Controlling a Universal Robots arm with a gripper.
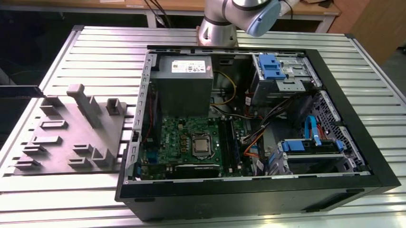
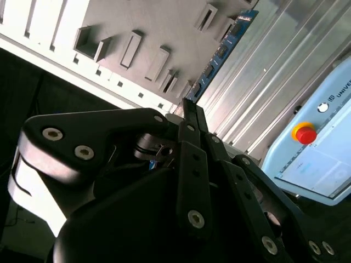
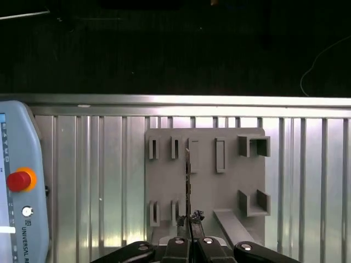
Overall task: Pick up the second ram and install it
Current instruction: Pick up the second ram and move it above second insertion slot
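Observation:
The second ram (image 2: 219, 52) is a thin dark-blue strip with my gripper (image 2: 189, 107) shut on one end of it. In the first wrist view the ram (image 3: 187, 175) shows edge-on, reaching out from the gripper (image 3: 189, 222) high over the grey slotted holder (image 3: 205, 181). A dark-blue strip (image 1: 19, 91) juts in at the exterior view's left edge, over the grey holder (image 1: 70, 137). The open computer case (image 1: 355, 142) lies at the exterior view's right, with the green motherboard (image 1: 184, 137) inside it.
A teach pendant with a red stop button (image 3: 16, 181) lies on the ribbed metal table (image 3: 98, 175) beside the holder. Inside the case are a grey power-supply box (image 1: 184, 71), blue-tabbed drive cages (image 1: 279, 71) and loose cables (image 1: 254, 137). The arm's base (image 1: 219, 28) stands behind the case.

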